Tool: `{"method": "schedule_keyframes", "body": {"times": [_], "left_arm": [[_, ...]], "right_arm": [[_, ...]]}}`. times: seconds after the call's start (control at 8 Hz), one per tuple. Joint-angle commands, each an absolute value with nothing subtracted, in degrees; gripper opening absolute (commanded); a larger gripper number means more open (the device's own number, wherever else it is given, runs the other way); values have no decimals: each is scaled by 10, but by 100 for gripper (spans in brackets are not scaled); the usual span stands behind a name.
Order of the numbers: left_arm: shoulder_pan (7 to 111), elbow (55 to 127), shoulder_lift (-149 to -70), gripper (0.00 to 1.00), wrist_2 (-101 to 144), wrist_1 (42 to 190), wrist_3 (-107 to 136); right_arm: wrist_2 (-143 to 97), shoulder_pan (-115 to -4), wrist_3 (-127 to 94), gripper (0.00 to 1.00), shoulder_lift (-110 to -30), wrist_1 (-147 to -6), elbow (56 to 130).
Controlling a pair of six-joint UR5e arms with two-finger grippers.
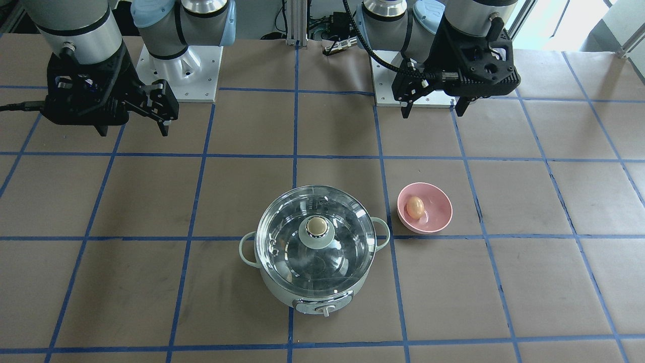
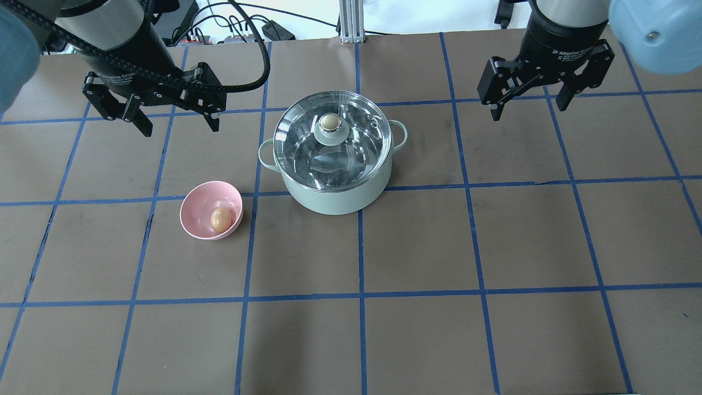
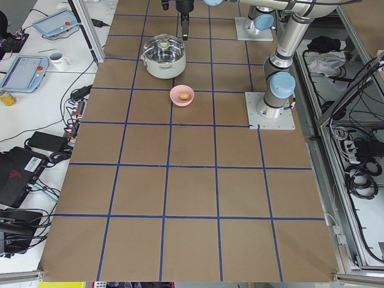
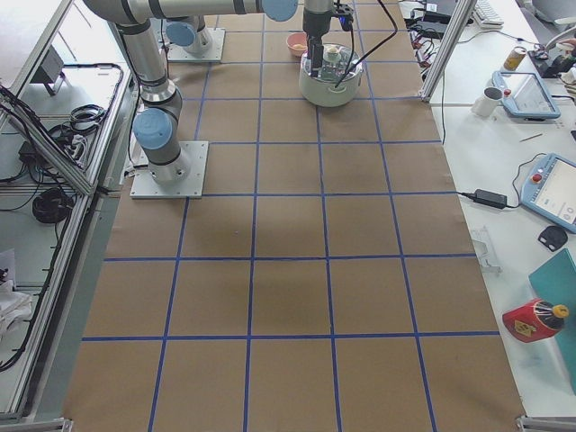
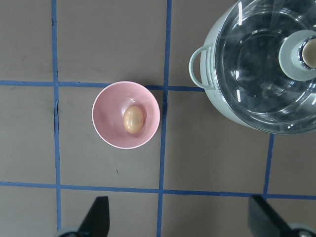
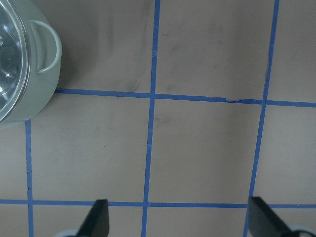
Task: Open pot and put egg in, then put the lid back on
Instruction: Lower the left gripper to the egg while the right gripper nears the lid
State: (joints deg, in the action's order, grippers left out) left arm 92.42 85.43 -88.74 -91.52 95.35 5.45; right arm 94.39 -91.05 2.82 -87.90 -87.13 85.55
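The clear glass dome lid (image 2: pixel 307 151) is resting on the round mint-green pot (image 2: pixel 334 200); probably slick, best taken by its knob (image 2: pixel 329 122). The fragile small tan egg (image 2: pixel 221 219) is lying in a pink bowl (image 2: pixel 196 202). The left gripper (image 2: pixel 180 128) and right gripper (image 2: pixel 528 111) are hanging with jaws spread.

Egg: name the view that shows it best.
Left wrist view: the egg lies large and unobstructed in the pink bowl. Front and overhead views show it smaller; side views barely show it; right wrist view misses it.

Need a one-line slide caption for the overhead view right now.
Left gripper and right gripper open and empty, lid on the pot, egg in the pink bowl beside it.
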Motion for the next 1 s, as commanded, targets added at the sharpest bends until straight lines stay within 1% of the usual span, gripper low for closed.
{"method": "schedule_keyframes", "body": {"times": [0.0,0.25,0.5,0.62,0.88], "left_arm": [[924,854,-889,100,-914,954,54],[922,855,-892,100,-914,954,54],[908,860,-929,100,-915,935,41],[889,876,-952,100,-914,923,38],[868,976,-985,100,-914,813,8]], "right_arm": [[945,-911,27,100,-880,-890,855],[947,-911,27,100,-879,-894,856],[947,-911,27,100,-874,-896,857],[944,-911,27,100,-874,-883,857],[943,-912,41,100,-875,-848,865]]}}
